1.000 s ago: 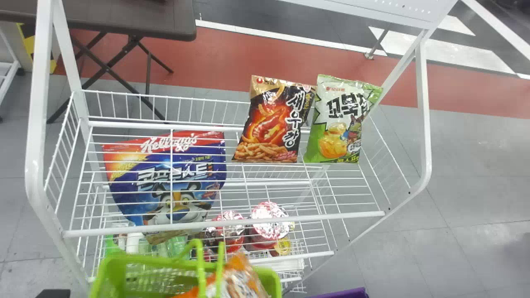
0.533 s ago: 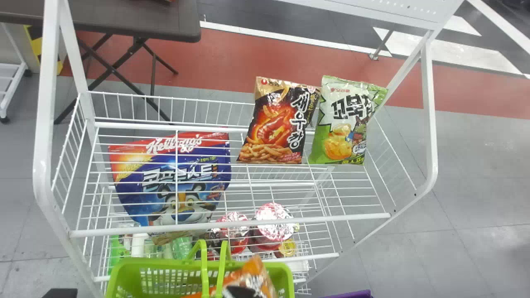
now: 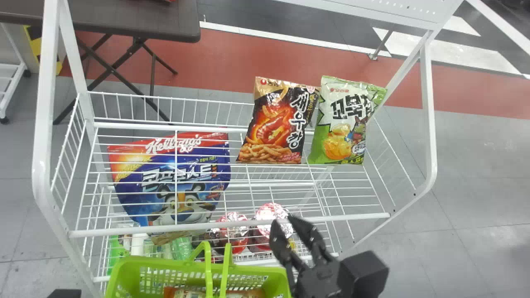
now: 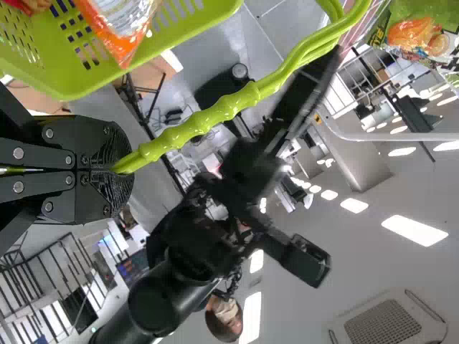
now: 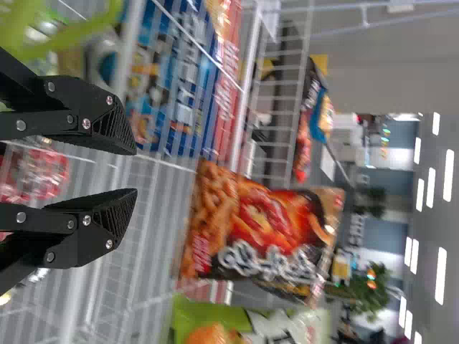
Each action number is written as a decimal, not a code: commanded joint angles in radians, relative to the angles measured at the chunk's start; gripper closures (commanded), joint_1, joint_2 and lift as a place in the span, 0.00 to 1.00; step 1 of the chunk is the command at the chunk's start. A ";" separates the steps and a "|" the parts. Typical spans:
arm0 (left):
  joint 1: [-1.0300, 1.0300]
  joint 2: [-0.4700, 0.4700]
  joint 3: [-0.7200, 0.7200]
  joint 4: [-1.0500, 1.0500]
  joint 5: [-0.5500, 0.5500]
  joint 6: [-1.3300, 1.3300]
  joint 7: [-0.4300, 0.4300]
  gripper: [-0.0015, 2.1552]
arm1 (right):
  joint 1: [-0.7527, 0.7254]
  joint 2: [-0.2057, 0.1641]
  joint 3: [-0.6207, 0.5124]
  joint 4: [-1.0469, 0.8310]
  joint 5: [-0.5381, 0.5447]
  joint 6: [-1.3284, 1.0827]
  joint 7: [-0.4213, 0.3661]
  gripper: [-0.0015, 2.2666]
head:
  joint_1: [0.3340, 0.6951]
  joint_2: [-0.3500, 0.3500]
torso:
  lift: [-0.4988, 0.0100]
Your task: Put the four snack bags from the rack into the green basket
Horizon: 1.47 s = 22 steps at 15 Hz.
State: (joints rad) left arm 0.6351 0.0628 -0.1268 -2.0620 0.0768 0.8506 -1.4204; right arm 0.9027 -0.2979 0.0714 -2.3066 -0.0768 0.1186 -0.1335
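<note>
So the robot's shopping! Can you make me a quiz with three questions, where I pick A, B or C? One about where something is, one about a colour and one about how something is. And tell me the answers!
1. Seen from the robot, where is the dark snack bag?
A) Right of the green snack bag
B) Underneath the green snack bag
C) Left of the green snack bag

2. What colour is the rack?
A) White
B) Black
C) Yellow

3. How is the right tool?
A) Shut on a snack bag
B) Open and holding nothing
C) Shut on a basket handle

Answers:
1: C, the head view shows the two bags side by side, the dark one on the left.
2: A, its posts and wires are white.
3: B, there is a gap between its two fingers, with no bag in it.
</note>
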 commanded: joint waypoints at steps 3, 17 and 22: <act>0.000 0.002 -0.016 -0.009 -0.014 0.014 0.001 0.99 | -0.136 0.071 -0.054 -0.002 -0.015 -0.024 0.003 0.00 | 1.00 0.00 | 0.97; -0.018 0.005 -0.020 0.003 -0.026 0.029 0.006 0.99 | -0.714 0.154 -0.142 0.438 -0.097 0.249 0.184 0.08 | 1.00 0.00 | 0.97; -0.018 0.008 -0.017 0.003 -0.022 0.032 0.006 0.99 | -0.746 0.155 -0.140 0.458 -0.103 0.316 0.242 0.89 | 1.00 0.00 | 0.97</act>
State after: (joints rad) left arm 0.6158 0.0693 -0.1445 -2.0571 0.0526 0.8805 -1.4142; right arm 0.1545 -0.1431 -0.0695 -1.8417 -0.1785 0.4212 0.1063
